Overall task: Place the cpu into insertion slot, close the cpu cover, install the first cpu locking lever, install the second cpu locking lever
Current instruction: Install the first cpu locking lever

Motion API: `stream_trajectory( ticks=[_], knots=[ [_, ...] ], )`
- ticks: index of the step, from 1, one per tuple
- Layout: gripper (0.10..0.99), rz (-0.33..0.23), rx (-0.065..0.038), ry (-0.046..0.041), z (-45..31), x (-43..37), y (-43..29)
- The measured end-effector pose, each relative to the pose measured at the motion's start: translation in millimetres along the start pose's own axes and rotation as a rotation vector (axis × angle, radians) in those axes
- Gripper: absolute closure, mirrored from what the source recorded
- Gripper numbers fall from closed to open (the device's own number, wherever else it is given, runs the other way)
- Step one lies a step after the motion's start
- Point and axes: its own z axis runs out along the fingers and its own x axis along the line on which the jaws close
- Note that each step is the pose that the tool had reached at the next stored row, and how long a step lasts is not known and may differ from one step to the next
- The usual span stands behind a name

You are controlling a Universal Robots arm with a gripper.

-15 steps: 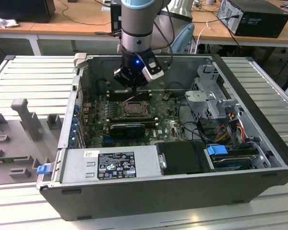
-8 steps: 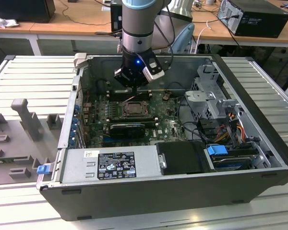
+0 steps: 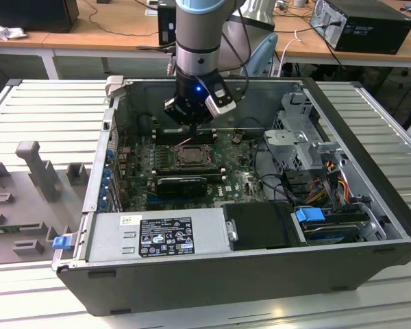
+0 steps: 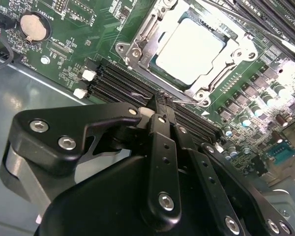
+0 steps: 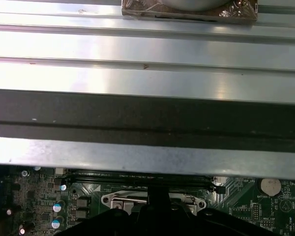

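Observation:
In the exterior view my gripper [image 3: 192, 120] hangs inside the open computer case, just behind the insertion slot [image 3: 190, 155] on the green motherboard [image 3: 240, 179]. The second wrist view shows the cpu [image 4: 189, 51] lying flat in the slot, its pale metal top framed by the silver cpu cover [image 4: 137, 49], which lies down over it. The gripper [image 4: 162, 102] is shut, its tips low at the socket's edge beside a thin wire lever [image 4: 137, 94]. Whether the tips pinch that lever is hidden. In the first wrist view the cover [image 5: 119, 201] shows past the gripper [image 5: 158, 194].
Long black memory slots [image 4: 115, 81] run right beside the fingertips. A black expansion card [image 3: 181, 184] lies in front of the socket, with the power supply [image 3: 157, 236] nearer still. A drive cage [image 3: 294, 144] and cables fill the exterior view's right. The case wall [image 5: 147, 113] stands close.

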Motion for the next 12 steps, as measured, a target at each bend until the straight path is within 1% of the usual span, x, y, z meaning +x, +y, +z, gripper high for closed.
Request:
stream_trajectory(
  ticks=[8,12],
  knots=[
    [0.980,-0.015,0.000,0.0014,3.2,-4.9,2.1],
    [0.980,-0.017,0.000,0.0015,5.1,-7.1,1.9]
  ],
)
